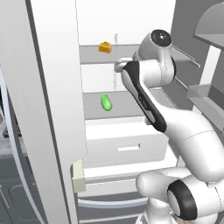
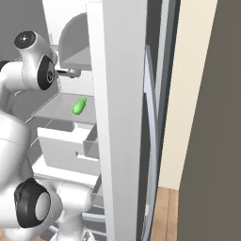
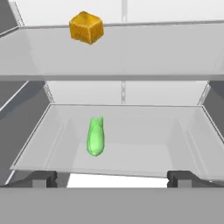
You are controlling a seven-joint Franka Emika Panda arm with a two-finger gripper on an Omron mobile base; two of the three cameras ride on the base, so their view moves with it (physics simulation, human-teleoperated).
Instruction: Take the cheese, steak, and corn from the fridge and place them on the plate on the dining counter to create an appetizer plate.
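The fridge (image 1: 52, 87) stands open, and the white arm reaches into it at the height of the upper shelves. In the hand view the claw (image 3: 112, 178) looks straight into the fridge; its two dark fingertips (image 3: 43, 178) are at the far left and far right of the bottom of the picture, so the claw is fully spread and it holds nothing.

The cheese (image 1: 105, 47) lies on the upper shelf (image 1: 94, 54), toward the left part of it, and nothing touches it. In the hand view it is the orange-yellow block (image 3: 86, 27) near the top left, well above the claw.

The corn (image 1: 106, 103) lies on the shelf below, also on the left half, and its length points from front to back. In the hand view it is the green piece (image 3: 96, 136) between the two fingertips but closer to the left one, and it is apart from both. In the right base view the corn (image 2: 79, 106) is seen on the same shelf, just left of the edge of the open door (image 2: 120, 117).

Under the corn shelf there is a white drawer (image 1: 124, 144) with a slot handle
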